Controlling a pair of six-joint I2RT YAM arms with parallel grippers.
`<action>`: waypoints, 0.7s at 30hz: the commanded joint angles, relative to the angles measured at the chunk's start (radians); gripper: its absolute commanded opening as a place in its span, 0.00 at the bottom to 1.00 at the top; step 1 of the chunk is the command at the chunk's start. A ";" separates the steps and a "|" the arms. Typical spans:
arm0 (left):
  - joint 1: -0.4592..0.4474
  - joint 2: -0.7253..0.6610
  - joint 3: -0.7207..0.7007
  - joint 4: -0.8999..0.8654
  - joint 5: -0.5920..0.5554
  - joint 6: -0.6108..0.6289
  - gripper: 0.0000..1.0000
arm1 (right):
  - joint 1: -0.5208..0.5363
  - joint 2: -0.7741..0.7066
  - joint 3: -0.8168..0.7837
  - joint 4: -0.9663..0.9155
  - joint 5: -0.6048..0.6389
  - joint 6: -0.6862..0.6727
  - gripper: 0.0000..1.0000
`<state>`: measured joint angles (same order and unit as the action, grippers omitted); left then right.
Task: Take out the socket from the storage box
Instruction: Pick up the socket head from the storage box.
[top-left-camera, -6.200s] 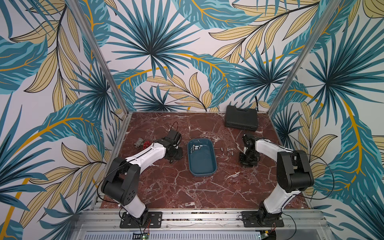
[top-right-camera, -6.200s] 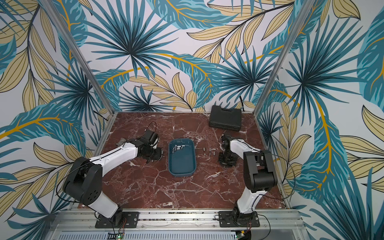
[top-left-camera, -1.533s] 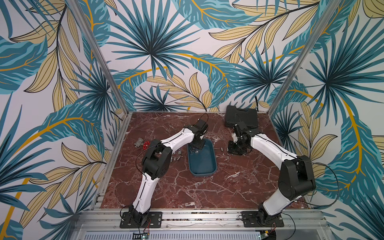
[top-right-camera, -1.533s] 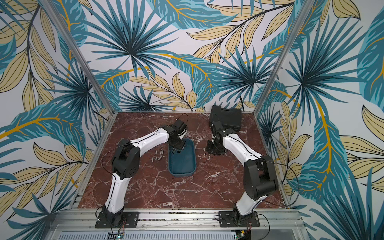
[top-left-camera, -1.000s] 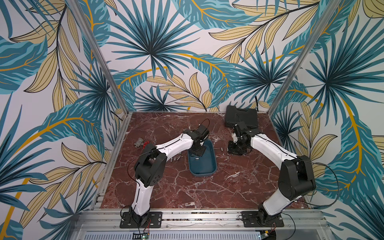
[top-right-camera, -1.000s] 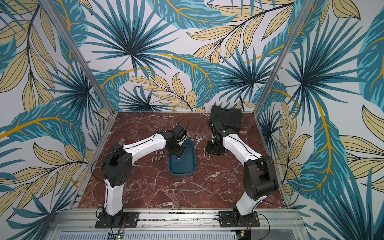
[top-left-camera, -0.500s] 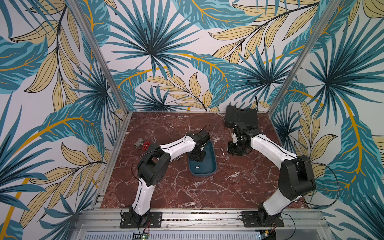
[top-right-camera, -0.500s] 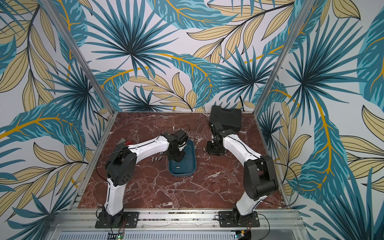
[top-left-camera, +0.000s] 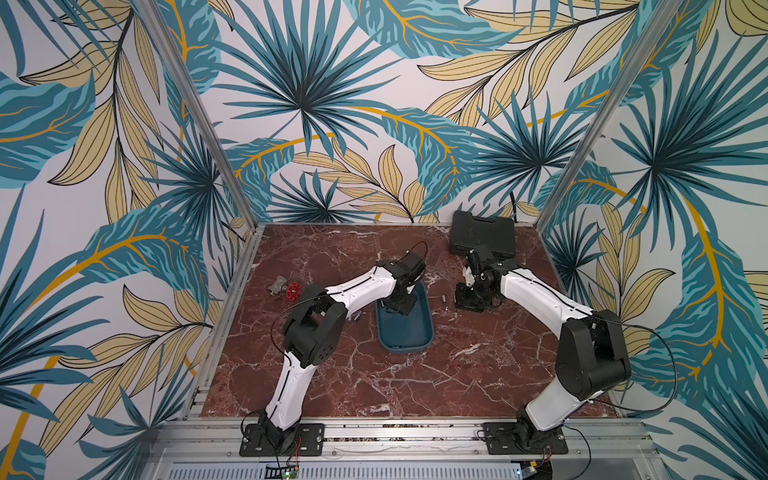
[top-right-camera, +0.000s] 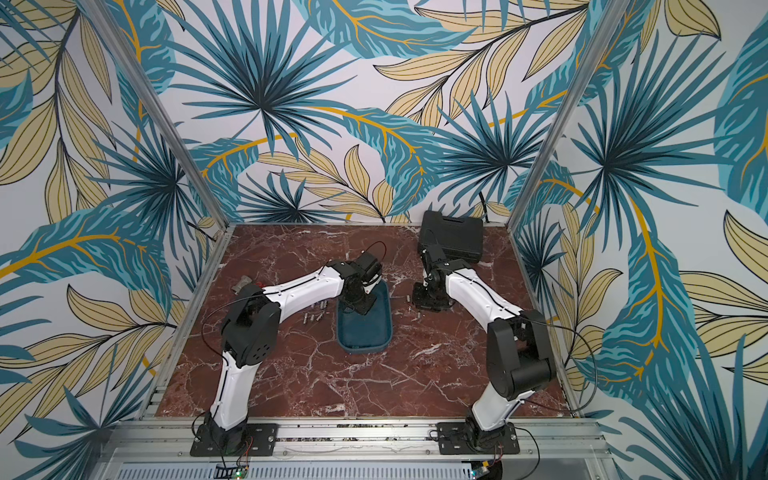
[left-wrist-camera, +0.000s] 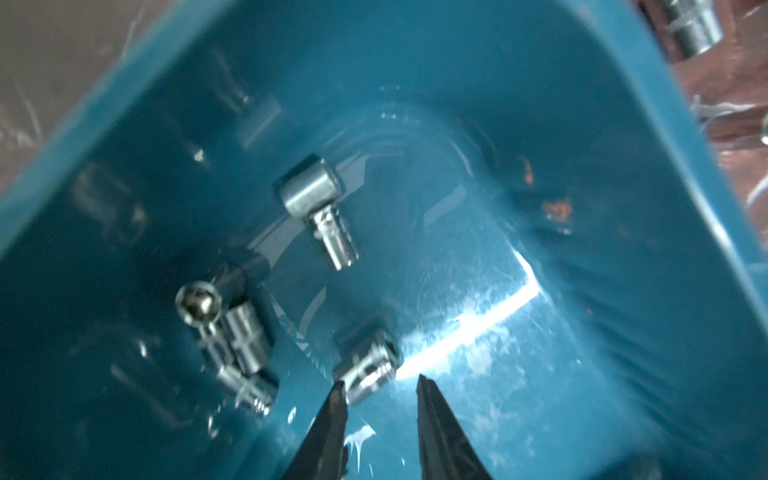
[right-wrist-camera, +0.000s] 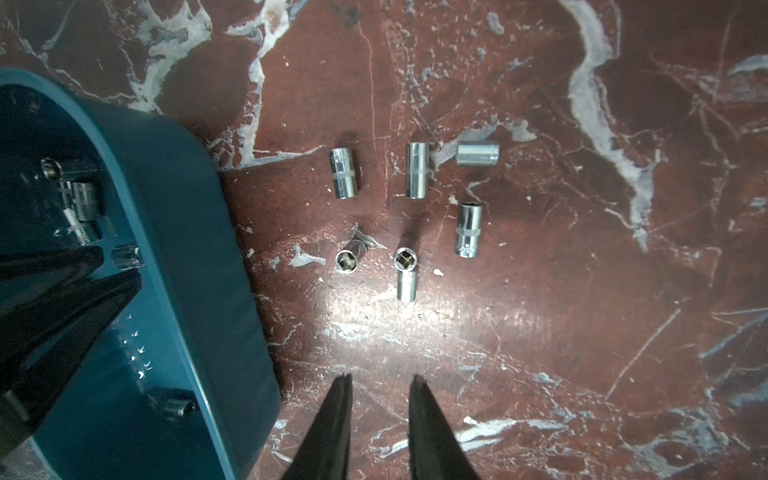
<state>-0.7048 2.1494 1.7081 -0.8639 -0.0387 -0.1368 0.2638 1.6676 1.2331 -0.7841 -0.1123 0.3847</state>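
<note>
Fingers (left-wrist-camera: 328, 424) of the left gripper (left-wrist-camera: 380, 382), parted and empty, have descended into the upper end of the storage box (top-left-camera: 405, 334) at frame centre, tips just short of a socket (left-wrist-camera: 368, 368) on its floor, so closure should follow; the right gripper (right-wrist-camera: 380, 380) idles parted.

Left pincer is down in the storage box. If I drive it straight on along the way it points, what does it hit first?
Most likely the socket lying just beyond the tips of the left pincer, slightly toward one finger, then the storage box floor. Depth is hard to judge here.
</note>
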 joint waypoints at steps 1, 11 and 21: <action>0.008 0.042 0.057 -0.014 -0.012 0.059 0.33 | 0.004 0.016 -0.021 -0.006 -0.007 -0.002 0.27; 0.018 0.066 0.039 -0.032 0.010 0.069 0.30 | 0.004 0.014 -0.021 -0.011 -0.007 -0.001 0.27; 0.022 -0.079 0.000 0.044 0.019 -0.011 0.13 | 0.003 0.011 -0.014 -0.017 -0.005 -0.003 0.27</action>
<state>-0.6899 2.1788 1.7176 -0.8665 -0.0261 -0.1131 0.2634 1.6676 1.2331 -0.7841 -0.1135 0.3847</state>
